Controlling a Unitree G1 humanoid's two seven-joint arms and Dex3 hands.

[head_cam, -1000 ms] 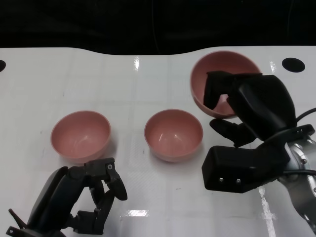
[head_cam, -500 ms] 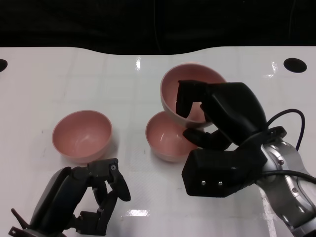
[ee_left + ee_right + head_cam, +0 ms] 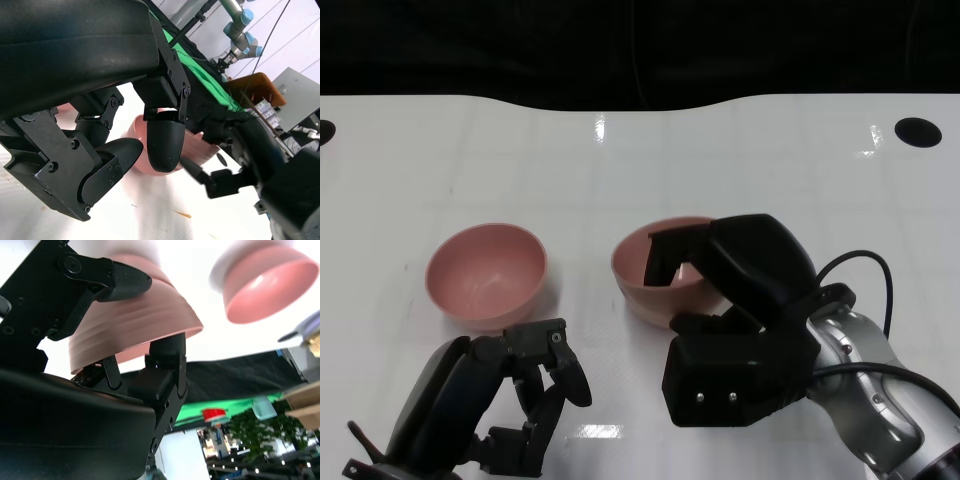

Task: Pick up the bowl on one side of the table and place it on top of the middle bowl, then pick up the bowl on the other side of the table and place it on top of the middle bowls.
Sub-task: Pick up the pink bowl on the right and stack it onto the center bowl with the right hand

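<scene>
Right robot hand (image 3: 720, 275): a pink bowl (image 3: 665, 275) is gripped by its rim, fingers hooked over the near edge and inside; in the right wrist view the grasped bowl's wall (image 3: 135, 325) is seen pinched between the fingers. The bowl is positioned at the middle of the white counter (image 3: 620, 160), at the middle bowl's place; whether it is seated in the middle bowl cannot be told, as the lower bowl is hidden.

Left pink bowl (image 3: 485, 275): set upright on the counter, left of the middle, apart from both hands.

Left robot hand (image 3: 510, 395): kept low at the near edge, fingers curled inward, nothing held.
</scene>
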